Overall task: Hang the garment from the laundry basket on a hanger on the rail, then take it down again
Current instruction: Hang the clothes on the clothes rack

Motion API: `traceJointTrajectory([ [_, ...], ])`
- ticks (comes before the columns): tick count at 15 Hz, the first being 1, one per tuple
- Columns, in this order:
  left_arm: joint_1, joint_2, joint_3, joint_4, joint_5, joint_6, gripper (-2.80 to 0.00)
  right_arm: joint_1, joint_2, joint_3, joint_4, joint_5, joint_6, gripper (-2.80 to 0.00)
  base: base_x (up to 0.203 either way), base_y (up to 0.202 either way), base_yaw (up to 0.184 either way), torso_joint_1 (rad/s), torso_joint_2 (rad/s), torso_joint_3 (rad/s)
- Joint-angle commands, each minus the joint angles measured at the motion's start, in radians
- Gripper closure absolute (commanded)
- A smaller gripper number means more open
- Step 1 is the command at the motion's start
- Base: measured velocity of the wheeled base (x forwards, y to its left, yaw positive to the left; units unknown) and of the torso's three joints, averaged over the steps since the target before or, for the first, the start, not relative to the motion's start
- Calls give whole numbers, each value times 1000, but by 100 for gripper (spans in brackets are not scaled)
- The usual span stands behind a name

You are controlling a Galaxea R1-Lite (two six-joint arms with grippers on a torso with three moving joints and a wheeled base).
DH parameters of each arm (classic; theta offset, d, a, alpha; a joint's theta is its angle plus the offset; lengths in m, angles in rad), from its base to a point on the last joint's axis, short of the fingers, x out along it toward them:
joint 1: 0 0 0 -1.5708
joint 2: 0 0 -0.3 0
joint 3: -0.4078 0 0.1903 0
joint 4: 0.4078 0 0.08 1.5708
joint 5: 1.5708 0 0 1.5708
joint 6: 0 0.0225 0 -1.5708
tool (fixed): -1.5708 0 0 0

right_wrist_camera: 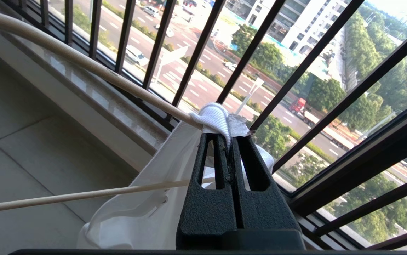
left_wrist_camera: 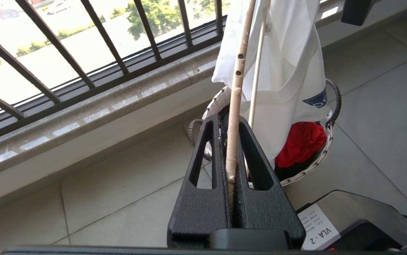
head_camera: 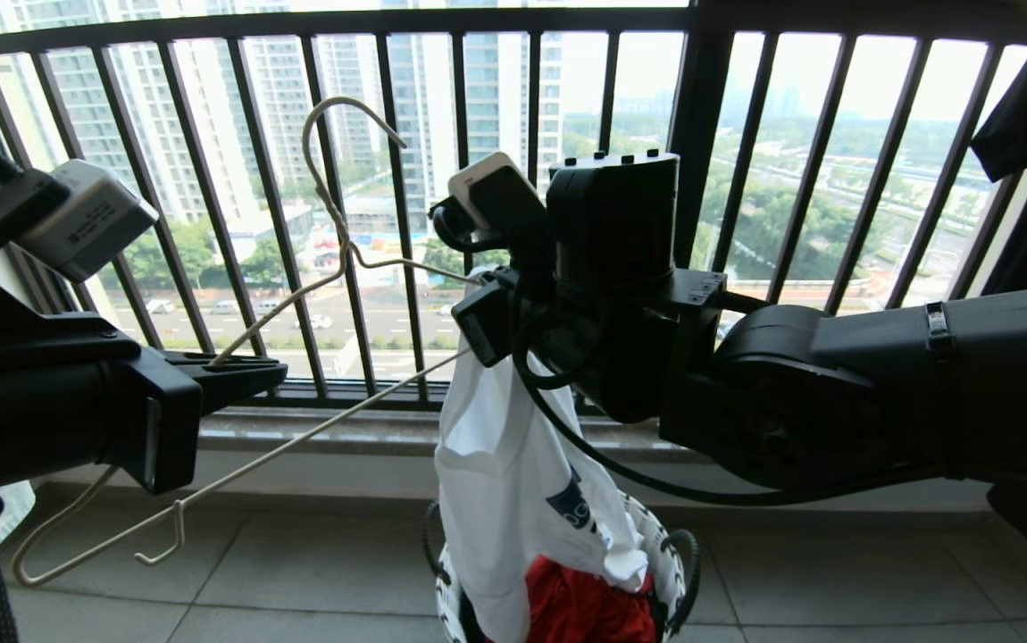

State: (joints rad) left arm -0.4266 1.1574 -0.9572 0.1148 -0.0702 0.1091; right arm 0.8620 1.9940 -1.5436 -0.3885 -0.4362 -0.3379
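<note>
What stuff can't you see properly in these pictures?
- The rail: in no view, so where the hanger will go is unknown.
- The laundry basket: head view, its bottom is cut off by the edge and the garment covers its front.
- The chest print: both head and left wrist views, folds hide the lettering.
- The red cloth: mostly hidden under the garment.
- The right hand: head view, hidden behind its own wrist.

One hanger [head_camera: 237, 357], one white T-shirt [head_camera: 513, 473], one red cloth [head_camera: 580, 607], one basket [head_camera: 679, 572], two tools [head_camera: 250, 371] [head_camera: 478, 326].
</note>
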Motion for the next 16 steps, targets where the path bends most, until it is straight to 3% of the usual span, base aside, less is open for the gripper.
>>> traceJointTrajectory([
  [1, 0, 27, -1, 0, 72, 1, 0, -20, 28, -15, -1, -1, -1, 0, 0, 0, 0, 0, 0, 0],
  [6, 0, 30, 3, 2, 174, 46, 0, -71, 31, -39, -1, -1, -1, 0, 0, 0, 0, 0, 0, 0],
  [16, 0, 41, 11, 0, 207, 70, 0, -80, 48, -71, 1, -3, -2, 0, 0, 0, 0, 0, 0, 0],
])
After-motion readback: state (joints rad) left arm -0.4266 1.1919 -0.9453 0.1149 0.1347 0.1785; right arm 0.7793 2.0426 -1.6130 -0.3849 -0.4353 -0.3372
